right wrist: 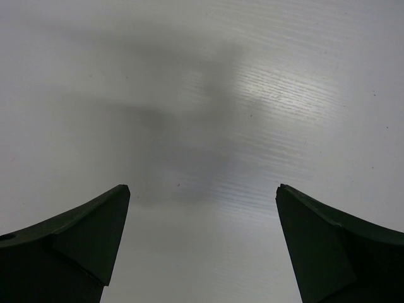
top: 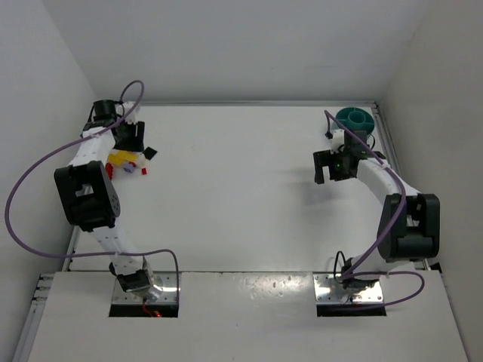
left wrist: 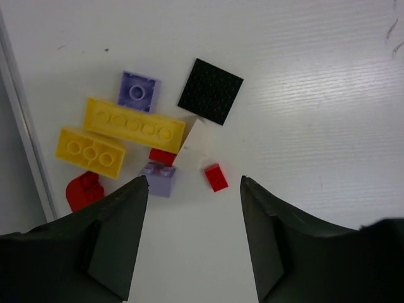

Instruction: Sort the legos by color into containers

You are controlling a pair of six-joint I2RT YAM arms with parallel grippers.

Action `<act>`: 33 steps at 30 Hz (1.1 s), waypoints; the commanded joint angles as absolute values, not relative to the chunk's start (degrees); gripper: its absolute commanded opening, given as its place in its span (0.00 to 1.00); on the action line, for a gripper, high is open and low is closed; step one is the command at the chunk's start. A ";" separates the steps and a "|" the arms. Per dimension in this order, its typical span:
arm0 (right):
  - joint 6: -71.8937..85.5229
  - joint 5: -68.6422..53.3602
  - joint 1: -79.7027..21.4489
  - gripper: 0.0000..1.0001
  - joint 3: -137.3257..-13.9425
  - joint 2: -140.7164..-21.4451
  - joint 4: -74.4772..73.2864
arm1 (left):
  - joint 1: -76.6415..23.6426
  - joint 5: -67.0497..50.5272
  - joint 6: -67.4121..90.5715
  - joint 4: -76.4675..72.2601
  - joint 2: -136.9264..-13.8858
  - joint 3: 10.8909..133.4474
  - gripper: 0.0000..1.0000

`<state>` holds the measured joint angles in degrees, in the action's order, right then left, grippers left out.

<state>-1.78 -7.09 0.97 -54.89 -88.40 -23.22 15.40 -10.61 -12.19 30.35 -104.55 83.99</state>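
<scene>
Left gripper (left wrist: pixel 194 182) half-open by mixed-colour plastic lego bricks (left wrist: pixel 136 126), 10 o'clock; right gripper (right wrist: pixel 202 188) wide, empty, near round teal plastic tub (top: pixel 355 118), 1 o'clock.

Mixed-color legos (left wrist: pixel 136 123) lie clustered at the left; the teal tub (top: pixel 355 118) stands far right.

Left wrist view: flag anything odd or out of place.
Nothing damaged. The bricks lie jumbled at the left edge of the table, a white piece skewed against the long yellow brick. The tub sits away in the far right corner.
</scene>
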 commanded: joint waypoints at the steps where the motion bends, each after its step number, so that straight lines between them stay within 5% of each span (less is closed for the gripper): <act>1: -2.02 -9.40 0.79 1.00 -57.74 -88.85 -22.59 | 13.27 -9.15 -15.47 32.87 -108.27 87.36 0.63; 10: -2.02 -11.07 0.79 1.00 -58.27 -90.61 -22.59 | 11.51 -6.69 -18.27 34.01 -113.20 87.89 0.49; 33: -3.60 -15.20 0.79 0.95 -62.40 -96.42 -27.16 | 14.40 -5.00 -21.00 32.43 -110.14 86.14 0.55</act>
<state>-2.79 -13.69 0.97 -60.14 -96.64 -27.27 12.01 -3.68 -19.73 33.52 -114.30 86.39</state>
